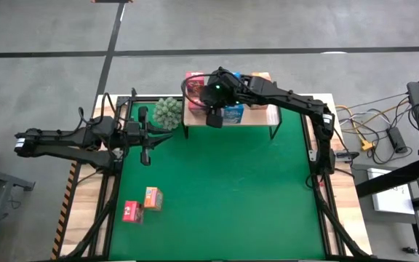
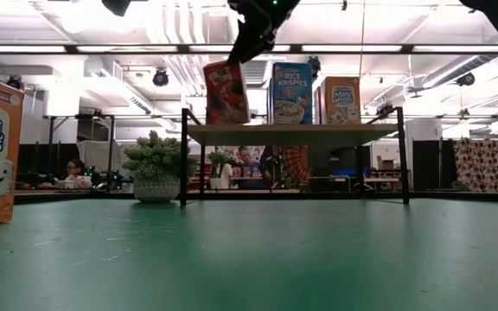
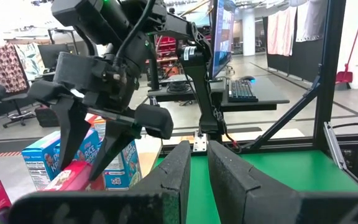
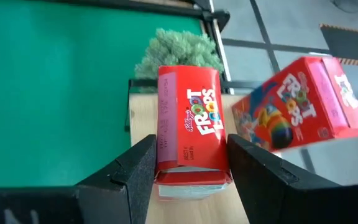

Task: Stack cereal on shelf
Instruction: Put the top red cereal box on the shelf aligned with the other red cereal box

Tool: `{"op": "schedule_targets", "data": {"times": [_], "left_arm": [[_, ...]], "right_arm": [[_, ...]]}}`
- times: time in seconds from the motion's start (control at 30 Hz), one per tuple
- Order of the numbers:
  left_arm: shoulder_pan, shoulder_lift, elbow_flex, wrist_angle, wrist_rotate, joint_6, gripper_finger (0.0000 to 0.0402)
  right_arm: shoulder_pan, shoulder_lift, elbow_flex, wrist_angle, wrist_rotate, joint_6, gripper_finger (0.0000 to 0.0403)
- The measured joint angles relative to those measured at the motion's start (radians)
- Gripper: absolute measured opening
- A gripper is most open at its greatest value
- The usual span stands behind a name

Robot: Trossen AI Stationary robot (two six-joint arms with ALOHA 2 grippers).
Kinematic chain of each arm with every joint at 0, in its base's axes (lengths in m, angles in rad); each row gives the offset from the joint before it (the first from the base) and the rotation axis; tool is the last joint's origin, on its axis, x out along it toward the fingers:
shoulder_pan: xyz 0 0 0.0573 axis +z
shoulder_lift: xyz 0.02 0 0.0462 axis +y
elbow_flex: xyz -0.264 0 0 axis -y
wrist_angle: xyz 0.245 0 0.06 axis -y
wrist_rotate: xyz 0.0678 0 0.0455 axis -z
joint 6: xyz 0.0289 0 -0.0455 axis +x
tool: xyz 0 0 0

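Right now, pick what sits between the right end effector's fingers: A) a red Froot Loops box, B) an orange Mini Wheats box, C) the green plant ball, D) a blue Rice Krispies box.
A: the right wrist view shows the right end effector straddling the upright red Froot Loops box on the shelf, one finger on each side.

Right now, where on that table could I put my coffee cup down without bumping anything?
The widest bare stretch is the green mat, between the shelf and the near edge. Two cereal boxes occupy its near-left corner. The far strip is crowded: boxes on the shelf, the right pincer over a red box, the plant, the left pincer.
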Motion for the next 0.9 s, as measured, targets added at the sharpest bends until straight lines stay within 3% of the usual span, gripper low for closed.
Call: {"op": "schedule_targets", "data": {"times": [0.9], "left_arm": [[0.000,0.022,0.000,0.006,0.000,-0.004,0.0039]], "right_arm": [[-0.002,0.001,-0.045,0.031,-0.002,0.051,0.0185]]}}
